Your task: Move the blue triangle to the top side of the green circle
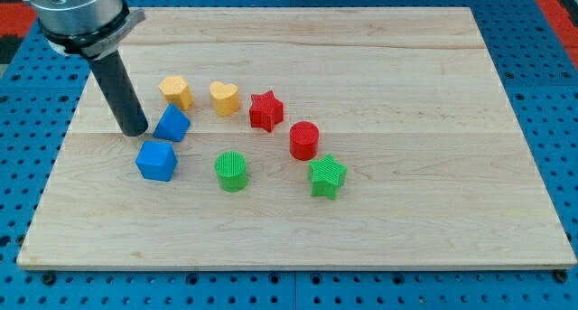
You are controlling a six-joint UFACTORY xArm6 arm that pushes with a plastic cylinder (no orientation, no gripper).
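The blue triangle (172, 124) lies on the wooden board left of centre. The green circle (231, 172) stands below and to the right of it, about a block's width away. My tip (135, 131) rests on the board just left of the blue triangle, very close to its left side; I cannot tell if they touch. A blue cube (156, 160) sits right below the triangle and below-right of my tip.
An orange hexagon (176, 91) and a yellow heart (225, 98) lie above the triangle. A red star (265, 110), a red circle (304, 140) and a green star (327, 176) run down to the right. The board's left edge (63, 147) is near my tip.
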